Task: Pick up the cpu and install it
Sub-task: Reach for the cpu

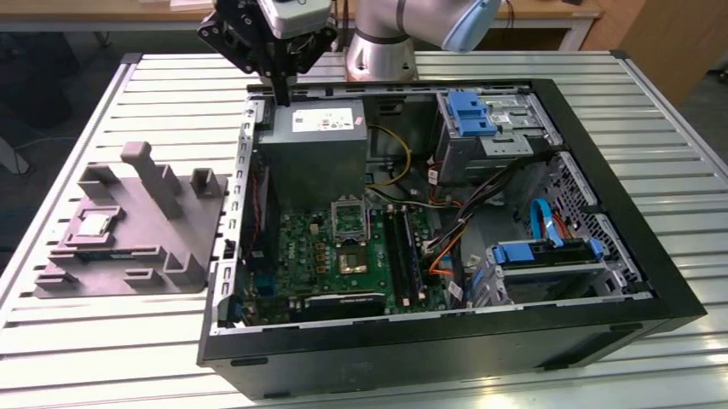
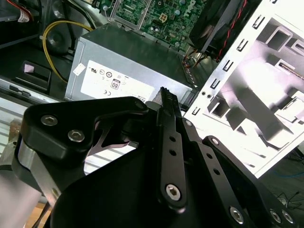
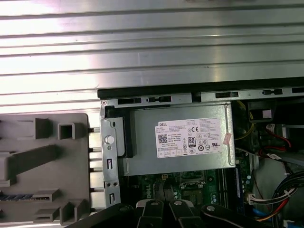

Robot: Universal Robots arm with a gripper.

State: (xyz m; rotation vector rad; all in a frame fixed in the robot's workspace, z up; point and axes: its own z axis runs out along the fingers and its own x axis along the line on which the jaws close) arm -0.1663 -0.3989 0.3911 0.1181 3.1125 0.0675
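Note:
The cpu, a small pale square chip, lies flat in a recess of the grey plastic tray on the exterior view's left, outside the computer case. My gripper hangs above the case's far edge, over the grey power supply, well away from the cpu. Its fingers point down, shut together with nothing between them; in the second wrist view the gripper ends in one closed black tip. Inside the case, the green motherboard carries the metal-framed socket.
The open black case holds blue drive bays, cables and a second blue bracket. The tray has several upright posts. Everything stands on a slatted metal table. The arm's base stands behind the case.

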